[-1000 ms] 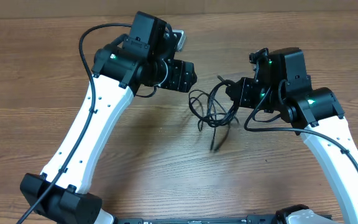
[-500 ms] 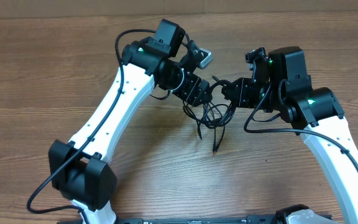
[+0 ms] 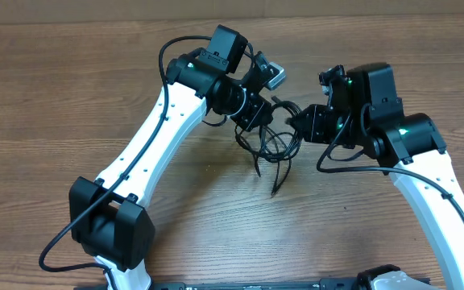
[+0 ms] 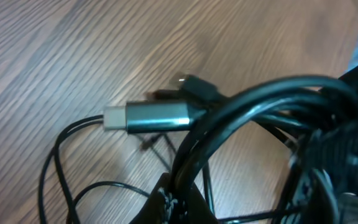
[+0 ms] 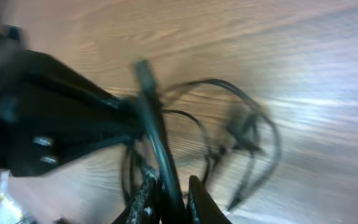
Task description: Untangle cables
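The cables (image 3: 274,147) form a tangle of thin black loops above the wooden table between my two arms. One loose plug end (image 3: 275,191) trails toward the front. My left gripper (image 3: 263,122) is at the tangle's upper left, shut on several cable strands (image 4: 229,118). In the left wrist view the strands run up from the left gripper (image 4: 178,200), and a silver-sleeved plug (image 4: 151,116) lies just beyond. My right gripper (image 3: 295,122) is at the tangle's upper right. Its fingers (image 5: 146,194) sit slightly open round one black strand (image 5: 157,134). The view is blurred.
Each arm carries its own thicker black cable (image 3: 171,48). The left arm's dark wrist (image 5: 55,134) fills the left of the right wrist view, close to my right fingers. Bare wooden tabletop (image 3: 47,105) lies below the tangle.
My left arm swung right to the tangle and its jaws closed on the strands. The right arm stayed in place, and the cable loops shifted slightly.
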Controlling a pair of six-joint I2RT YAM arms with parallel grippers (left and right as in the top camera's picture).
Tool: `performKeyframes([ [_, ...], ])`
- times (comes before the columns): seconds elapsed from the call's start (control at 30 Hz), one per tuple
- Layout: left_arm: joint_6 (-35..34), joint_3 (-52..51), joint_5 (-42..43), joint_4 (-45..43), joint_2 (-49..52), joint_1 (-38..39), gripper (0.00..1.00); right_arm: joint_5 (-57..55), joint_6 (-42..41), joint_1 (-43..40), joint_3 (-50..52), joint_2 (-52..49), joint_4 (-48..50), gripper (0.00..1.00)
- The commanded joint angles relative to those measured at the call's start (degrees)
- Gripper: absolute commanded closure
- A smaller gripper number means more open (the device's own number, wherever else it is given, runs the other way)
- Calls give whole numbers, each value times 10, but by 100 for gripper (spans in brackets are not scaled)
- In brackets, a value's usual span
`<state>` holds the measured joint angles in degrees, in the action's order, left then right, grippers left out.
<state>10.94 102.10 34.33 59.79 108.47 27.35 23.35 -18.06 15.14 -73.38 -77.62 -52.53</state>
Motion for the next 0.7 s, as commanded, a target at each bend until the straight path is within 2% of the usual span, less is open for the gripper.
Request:
performKeyframes([
  [0.0, -18, 9, -53, 3, -9, -16, 96, -116, 1, 2, -15, 7, -40, 87],
  [0.07, -25, 9, -53, -1, -27, -29, 96, -185, 1, 2, -15, 7, -71, 88],
  [0.13, -37, 10, -53, -7, -51, -42, 96, -264, -1, 2, -15, 7, -104, 96],
  [0.27, -49, 10, -46, -21, -108, -55, 96, -337, -32, 2, -15, 7, -125, 96],
  [0.3, -53, 10, -45, -23, -122, -56, 96, -321, -33, 2, -15, 7, -120, 95],
  [0.33, -59, 10, -45, -25, -133, -56, 96, -287, -32, 2, -15, 7, -110, 89],
  [0.4, -85, 10, -44, -27, -150, -53, 96, -199, -10, 3, -15, 7, -85, 68],
  [0.47, -101, 10, -45, -24, -161, -50, 96, -94, 24, 3, -15, 7, -52, 57],
  [0.57, -108, 10, -48, -17, -166, -47, 96, 4, 34, 3, -15, 7, -9, 53],
  [0.67, -108, 10, -82, -8, -162, -44, 96, 52, 34, 3, -15, 7, 16, 52],
])
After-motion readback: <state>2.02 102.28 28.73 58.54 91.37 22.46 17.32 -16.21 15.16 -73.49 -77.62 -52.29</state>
